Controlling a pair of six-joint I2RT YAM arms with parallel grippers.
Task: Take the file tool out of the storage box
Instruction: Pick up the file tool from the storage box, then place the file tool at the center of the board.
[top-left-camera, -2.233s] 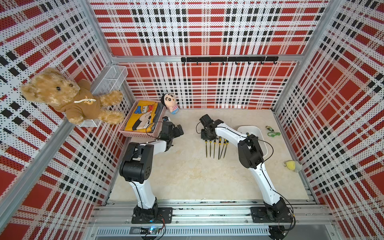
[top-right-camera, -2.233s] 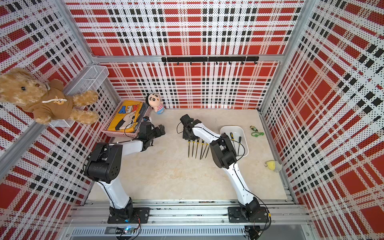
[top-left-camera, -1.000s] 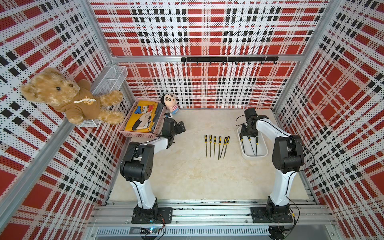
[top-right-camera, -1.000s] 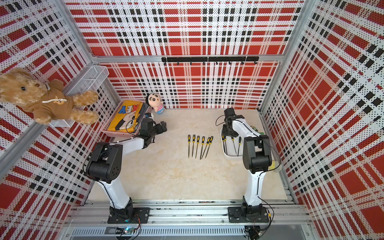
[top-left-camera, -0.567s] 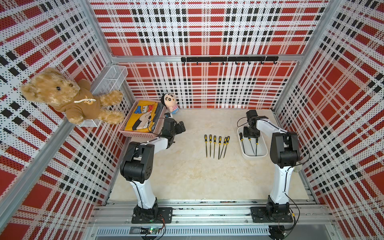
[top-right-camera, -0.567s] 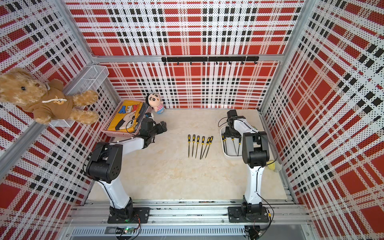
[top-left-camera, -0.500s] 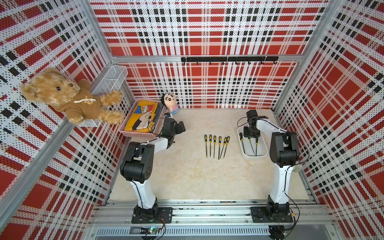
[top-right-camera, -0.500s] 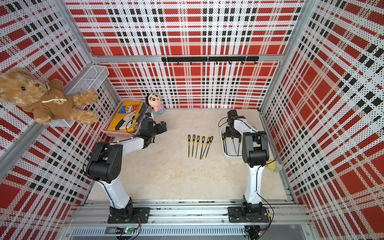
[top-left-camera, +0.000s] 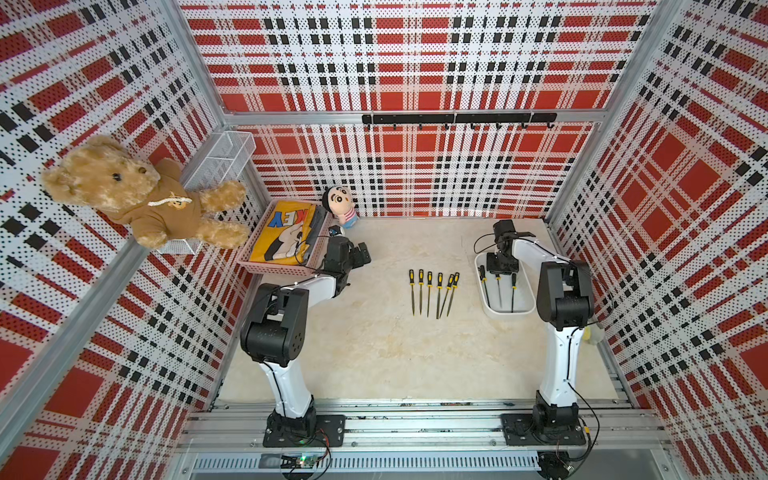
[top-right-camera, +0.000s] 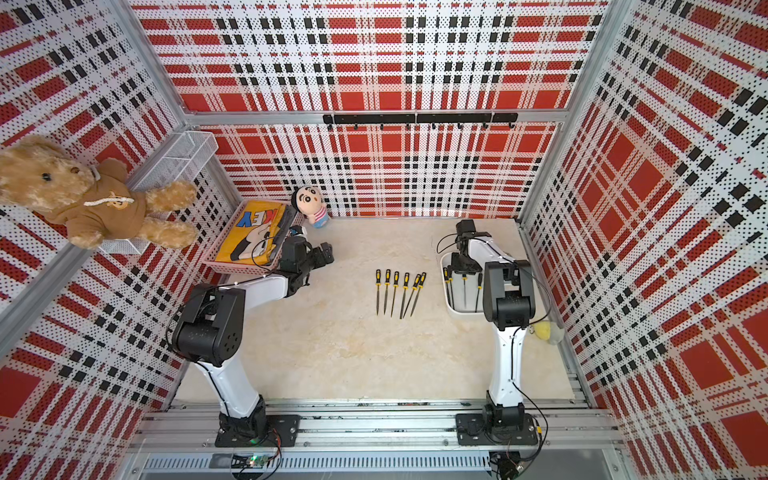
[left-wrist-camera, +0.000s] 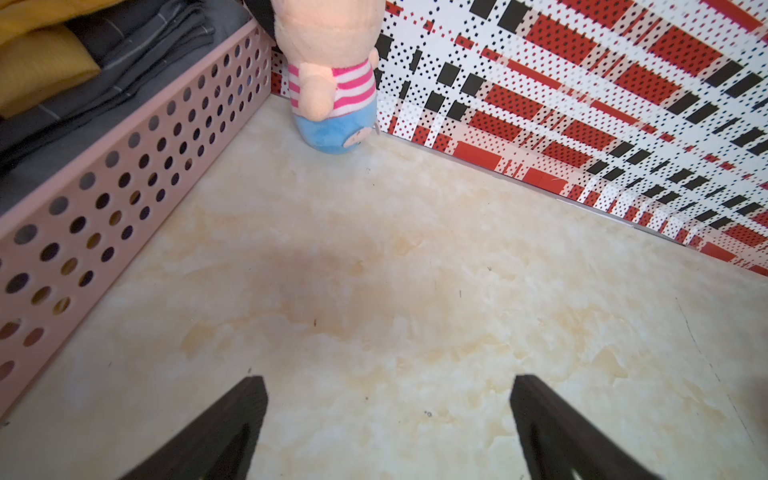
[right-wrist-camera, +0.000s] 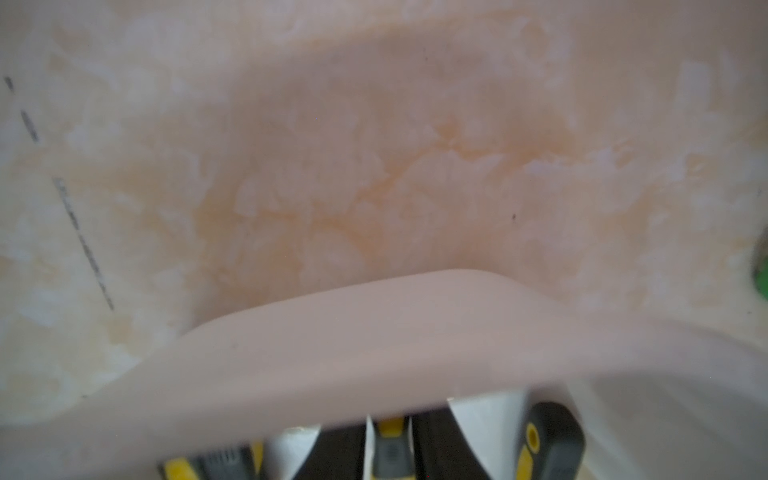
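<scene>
Right gripper (right-wrist-camera: 390, 430) pinches a yellow-and-grey-handled file (right-wrist-camera: 388, 457).

We read only the big letters "KEY", upside down, on the folded yellow fabric (top-left-camera: 284, 232) inside the pink perforated plastic basket (top-left-camera: 274, 272).

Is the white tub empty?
No, three files with yellow and black handles lie inside the tub in a top view.
</scene>
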